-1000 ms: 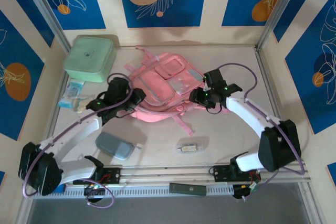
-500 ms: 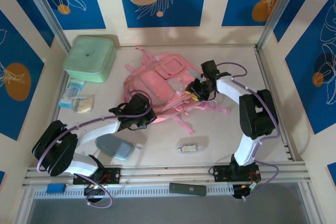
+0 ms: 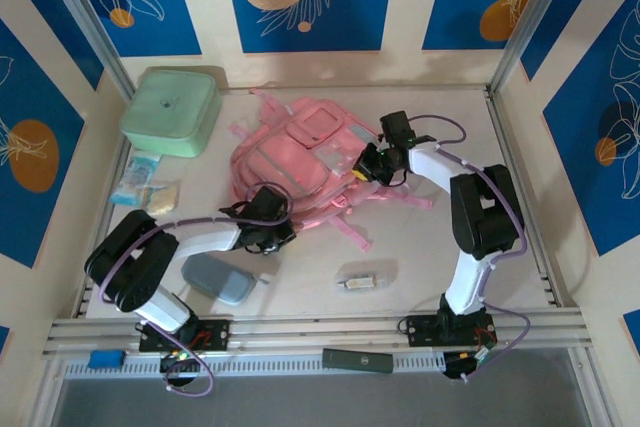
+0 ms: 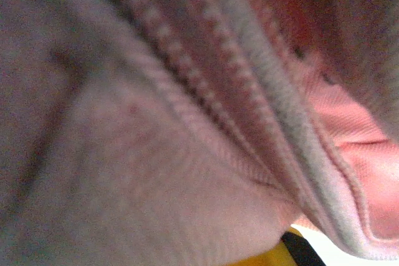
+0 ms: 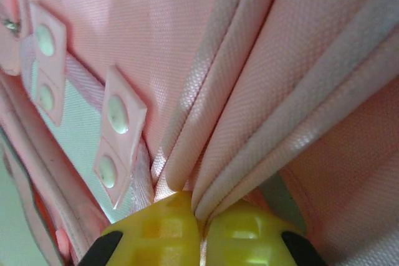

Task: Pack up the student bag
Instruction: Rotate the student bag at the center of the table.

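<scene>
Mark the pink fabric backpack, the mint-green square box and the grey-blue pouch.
pink fabric backpack point(image 3: 283, 162), top external view, front panel.
mint-green square box point(image 3: 172, 110), top external view, lid centre.
grey-blue pouch point(image 3: 220, 279), top external view, its middle.

**Top external view:** bright, even, diffuse light from overhead. Faint soft shadows lie on the table point(image 3: 420, 247) under the arms. A darker shadow sits behind the mint-green box point(image 3: 172, 110). Focus is sharp throughout.

**Left wrist view:** dim and heavily blurred. The fabric of the student bag point(image 4: 156, 154) is too near the lens and dulled to grey-pink. A small blown-out white patch shows at the lower right.

**Right wrist view:** well lit, with crisp weave and a mild sheen on the folds. The right gripper point(image 5: 201, 232) is soft and out of focus at the bottom edge.
</scene>
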Motion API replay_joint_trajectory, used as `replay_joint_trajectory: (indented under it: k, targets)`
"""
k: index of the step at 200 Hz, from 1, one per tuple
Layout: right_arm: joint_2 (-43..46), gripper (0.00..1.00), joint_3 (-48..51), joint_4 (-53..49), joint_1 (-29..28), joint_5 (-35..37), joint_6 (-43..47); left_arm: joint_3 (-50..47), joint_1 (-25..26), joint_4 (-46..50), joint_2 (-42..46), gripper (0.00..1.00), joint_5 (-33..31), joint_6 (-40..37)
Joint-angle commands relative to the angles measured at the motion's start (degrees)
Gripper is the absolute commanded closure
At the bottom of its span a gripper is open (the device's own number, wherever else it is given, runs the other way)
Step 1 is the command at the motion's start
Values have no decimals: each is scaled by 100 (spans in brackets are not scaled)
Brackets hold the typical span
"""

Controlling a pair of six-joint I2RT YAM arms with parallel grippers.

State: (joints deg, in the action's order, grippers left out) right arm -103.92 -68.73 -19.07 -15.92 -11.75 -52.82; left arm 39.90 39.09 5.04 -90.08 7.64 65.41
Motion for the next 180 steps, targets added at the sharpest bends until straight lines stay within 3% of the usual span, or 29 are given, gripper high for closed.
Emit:
replay_joint_trajectory:
  k: [1, 22, 81, 104, 123, 131, 152, 180]
  targets:
    - [566, 100, 369, 478, 178, -629, -253, 299, -238, -9, -526, 100, -179, -353]
    - [1006, 100, 799, 897, 323, -1073, -719, 609, -528, 88, -631, 100, -195, -552]
    - [1983, 100, 1680, 1870, 206, -1023, -2055, 2062, -1210, 58, -1176, 100, 106, -1240]
    - [2189, 100, 1484, 1654, 52, -444, -2043, 2796, -1322, 257, -1510, 94, 109, -1554]
    - [2440, 100, 1495, 1439, -50, 248, -2140, 3180, -1581, 372, -1648, 88, 641, -1805]
    - [2505, 100, 1524, 1342, -119, 521, -2195, 3186, -1574, 330, -1494, 81, 799, -2095]
    - [2541, 100, 1707, 1442, -182, 783, -2426, 3209, -1413, 1462, -914, 71, -120, -2620]
    - [2681, 100, 1843, 1504, -467, 1314, -2668, 2829, -1343, 1935, -216, 66, -252, -2640]
